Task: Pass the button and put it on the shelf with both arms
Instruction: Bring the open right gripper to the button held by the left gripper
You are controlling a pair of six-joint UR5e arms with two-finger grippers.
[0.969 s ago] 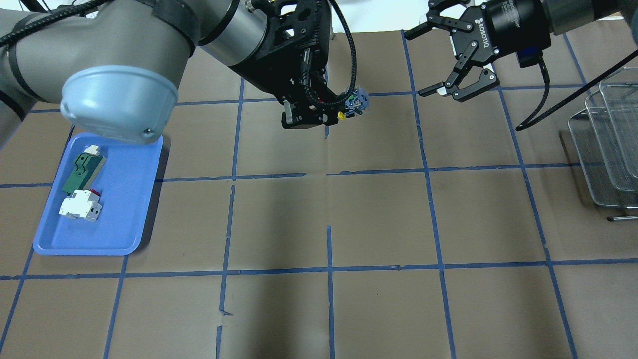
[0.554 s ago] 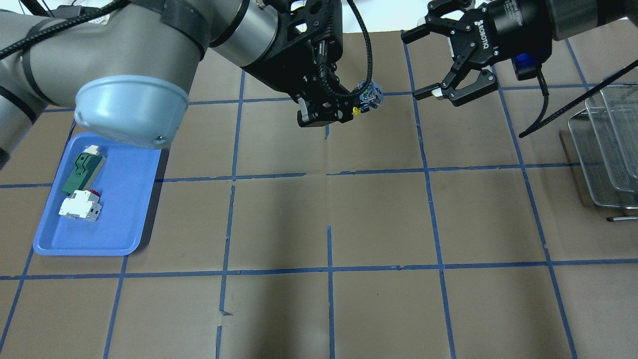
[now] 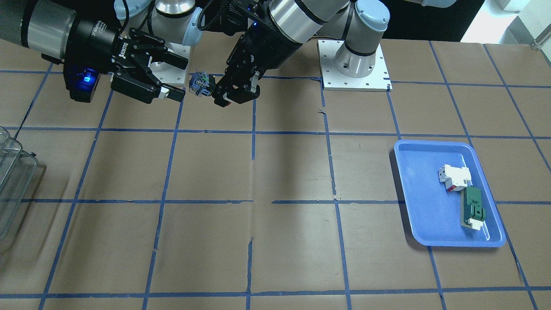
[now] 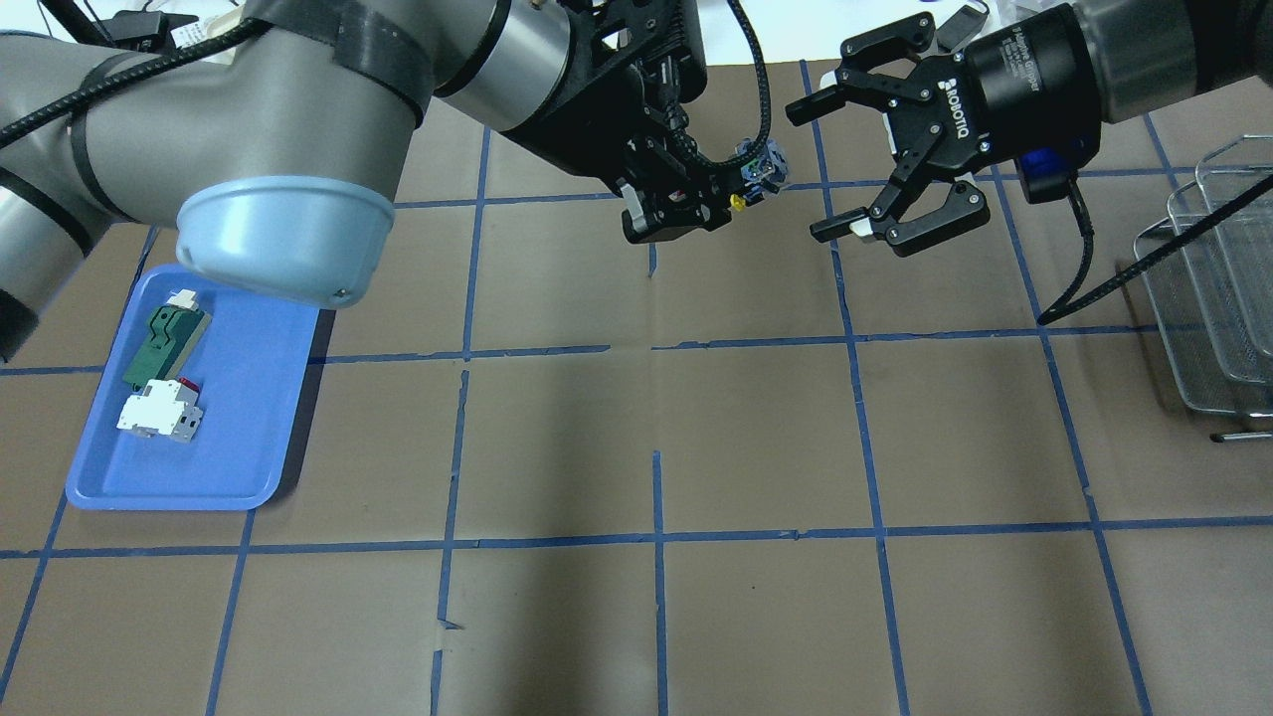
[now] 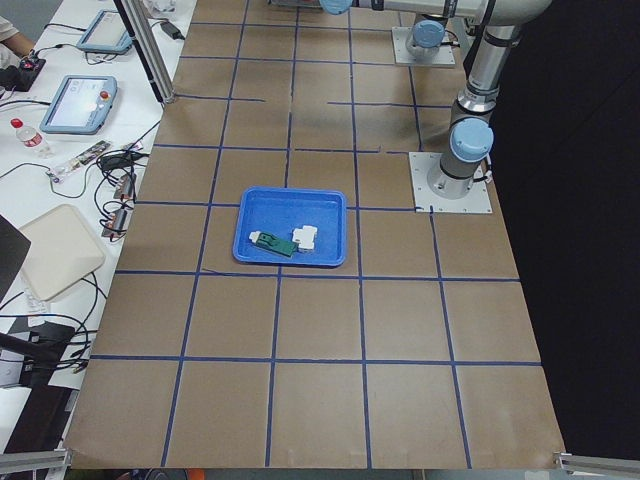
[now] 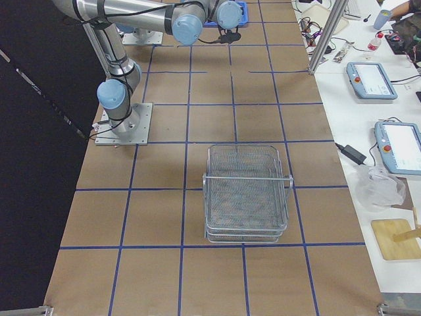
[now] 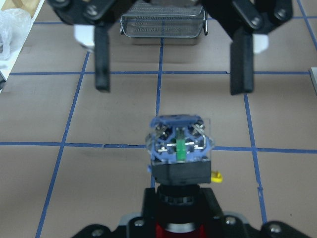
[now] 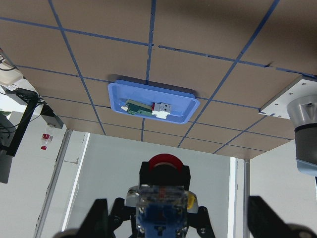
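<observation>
Right claw (image 4: 806, 173), marked ROBOTIQ, gapes near button (image 4: 762, 167).

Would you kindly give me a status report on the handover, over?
Left gripper shut on the button, held out toward the right arm. Right gripper open, facing it, not yet touching. Nothing between its jaws and the button.

There is one button (image 4: 764, 167), one wire shelf (image 6: 247, 197) and one blue tray (image 4: 244, 433), plus two claws, the left claw (image 4: 734, 191) and the right claw (image 4: 806, 174). Inside the tray lie two parts: one white-and-red breaker block (image 4: 159, 410) and one green part (image 4: 164, 343).
</observation>
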